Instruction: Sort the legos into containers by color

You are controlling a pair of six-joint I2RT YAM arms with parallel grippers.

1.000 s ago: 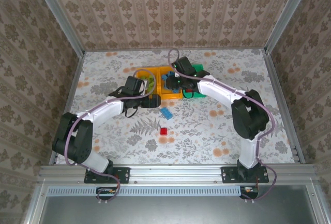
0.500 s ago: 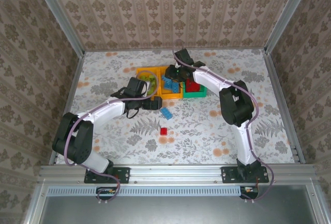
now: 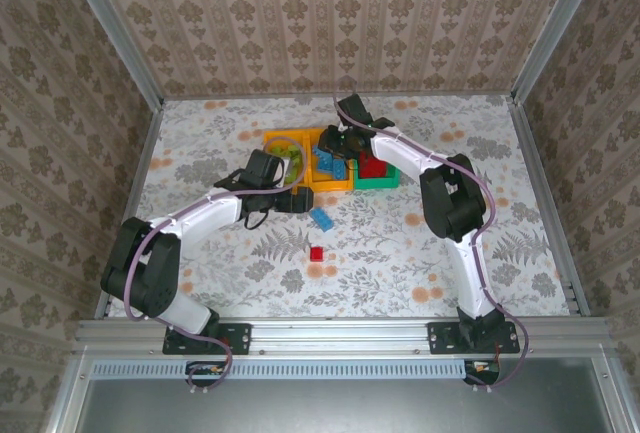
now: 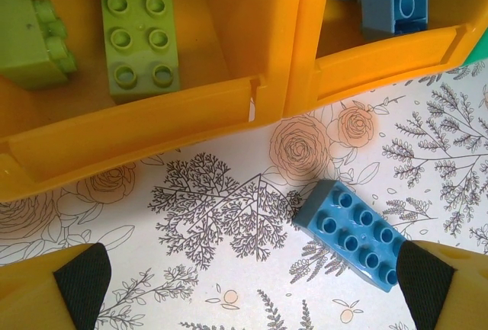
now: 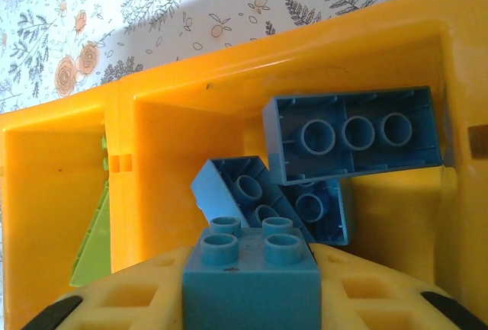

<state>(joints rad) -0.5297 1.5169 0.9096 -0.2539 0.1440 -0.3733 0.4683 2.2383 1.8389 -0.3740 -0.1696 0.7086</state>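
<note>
Here, 1 blue lego (image 5: 250, 280) (4 studs) sits between right gripper (image 5: 250, 307) fingers.

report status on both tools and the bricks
Left tool open over loose blue brick on table. Right tool gripping small blue brick over orange bin of blues. Red brick also loose.

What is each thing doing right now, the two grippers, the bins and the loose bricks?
left gripper, open over the loose blue brick
right gripper, shut on a small blue brick over the middle orange bin
loose blue brick, lying on the table, studs up
red brick, lying on the table, unsorted
left orange bin, holds green bricks
middle orange bin, holds blue bricks
green bin, holds red bricks
</note>
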